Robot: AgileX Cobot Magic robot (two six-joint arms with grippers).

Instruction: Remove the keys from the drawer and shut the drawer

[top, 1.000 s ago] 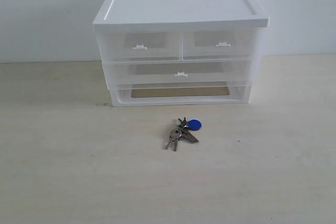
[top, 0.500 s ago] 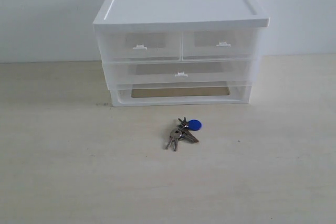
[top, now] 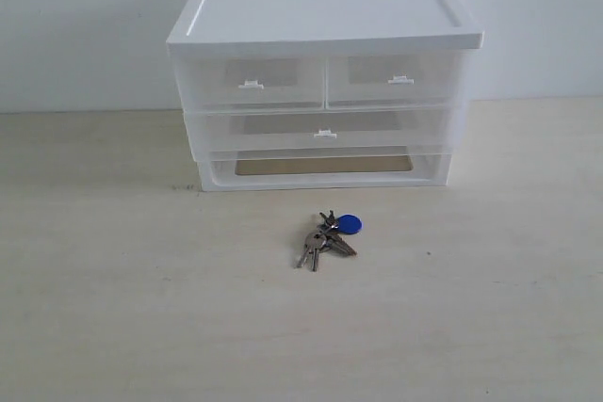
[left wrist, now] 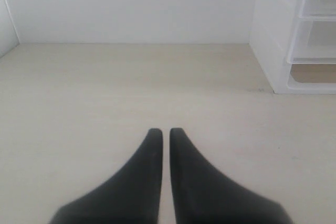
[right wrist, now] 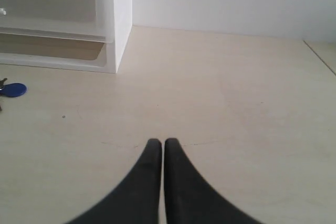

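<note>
Keys [top: 327, 237]: one bunch, lying out on the desk [top: 122, 308] at 6 o'clock from the cabinet [top: 325, 11], apart from it. The long axis runs roughly 1 to 7 o'clock in the exterior view, with the blue fob [right wrist: 13, 89] at the 1 o'clock end.
Left end effector [left wrist: 163, 132]: narrow, tips almost meeting, holding nothing. No keys show in its wrist view.
Drawer [top: 252, 82]: front level with its twin, judged closed.
Right end effector [right wrist: 157, 142]: narrow and empty. The fob shows at the edge of its wrist view, so this arm is judged nearer.
Brands, labels, writing: none legible.
</note>
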